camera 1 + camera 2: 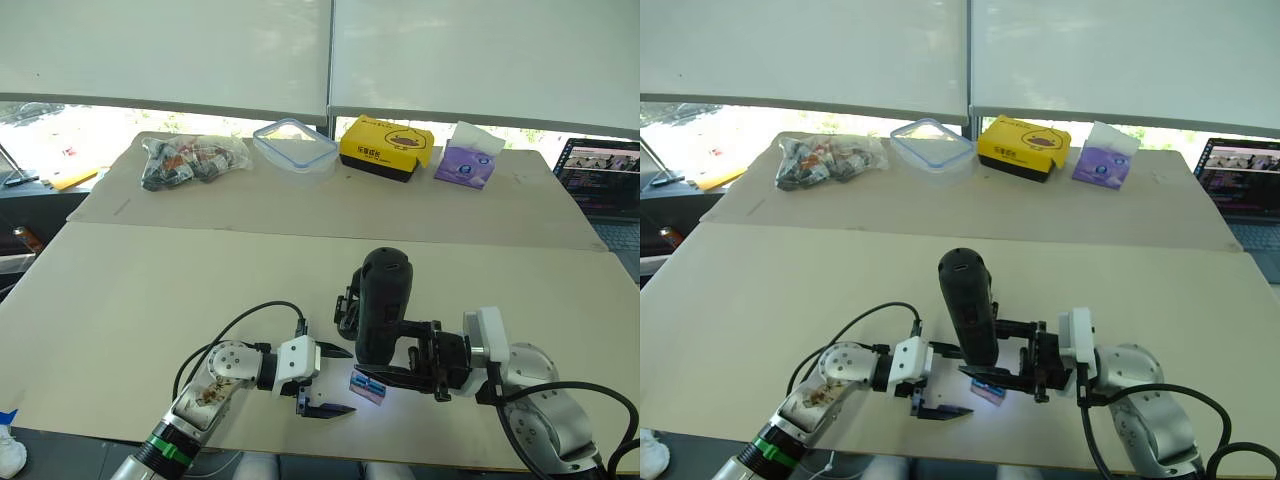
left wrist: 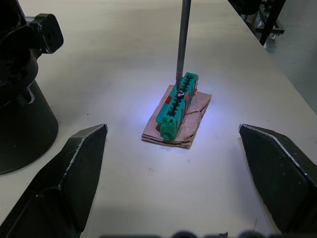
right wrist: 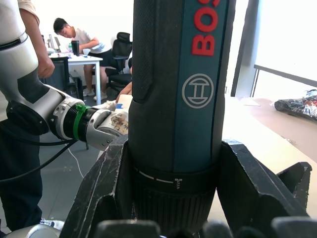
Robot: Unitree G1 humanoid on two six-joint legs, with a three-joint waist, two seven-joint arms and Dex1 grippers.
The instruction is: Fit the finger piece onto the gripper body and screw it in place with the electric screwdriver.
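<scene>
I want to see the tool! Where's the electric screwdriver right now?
The electric screwdriver stands upright near the table's front edge, clamped in the right end effector. In the left wrist view its metal bit touches a screw on a small green block.

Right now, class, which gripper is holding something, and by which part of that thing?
The right gripper holds the electric screwdriver, clamped around its lower body near the ringed collar. The left gripper is open and holds nothing.
</scene>
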